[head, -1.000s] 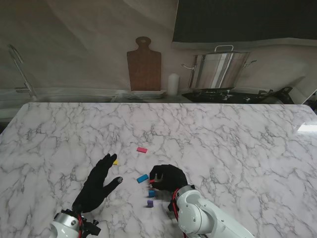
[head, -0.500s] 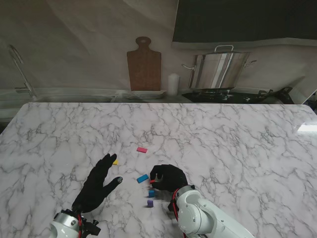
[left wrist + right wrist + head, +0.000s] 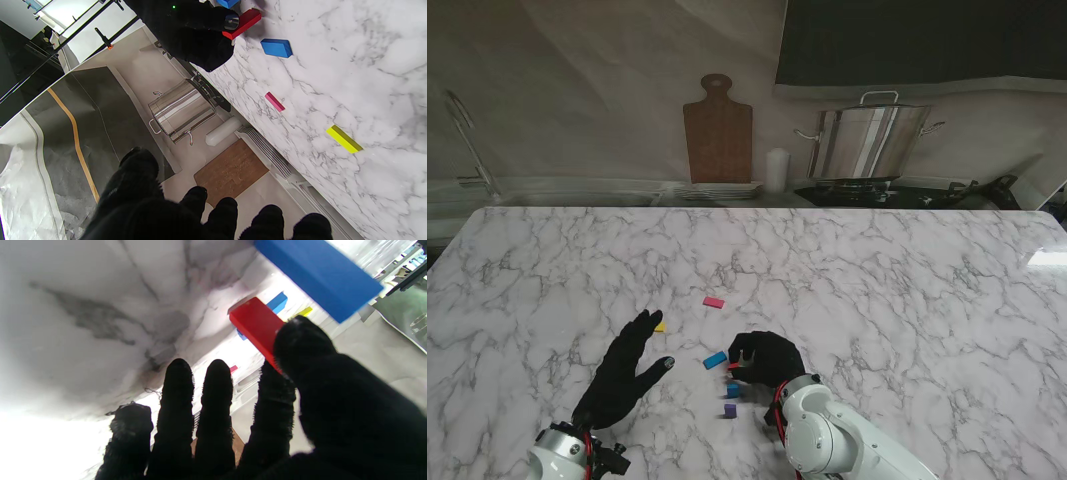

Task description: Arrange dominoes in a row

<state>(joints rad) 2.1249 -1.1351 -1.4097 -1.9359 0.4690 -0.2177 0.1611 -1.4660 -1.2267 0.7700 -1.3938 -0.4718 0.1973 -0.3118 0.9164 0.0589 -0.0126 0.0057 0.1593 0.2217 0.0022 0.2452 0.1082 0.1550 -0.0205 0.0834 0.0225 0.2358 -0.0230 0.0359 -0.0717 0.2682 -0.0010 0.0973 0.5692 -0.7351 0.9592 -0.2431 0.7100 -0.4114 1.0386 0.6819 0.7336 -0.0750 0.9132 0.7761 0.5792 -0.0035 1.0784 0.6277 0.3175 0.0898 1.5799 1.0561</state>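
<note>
While pinching the red domino in the right hand, set down upright beside the standing blue domino near desk centre; left hand spread, idle.

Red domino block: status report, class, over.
Right hand shut on red domino block. Left hand open, idle. Flat blue domino block close by; nothing blocking.

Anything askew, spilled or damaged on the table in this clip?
Nothing spilled or damaged. The dominoes are simply scattered, not in a row: pink domino and yellow domino lie flat and apart, and a blue domino lies angled. The right hand pinches the red domino; the left hand is open.
</note>
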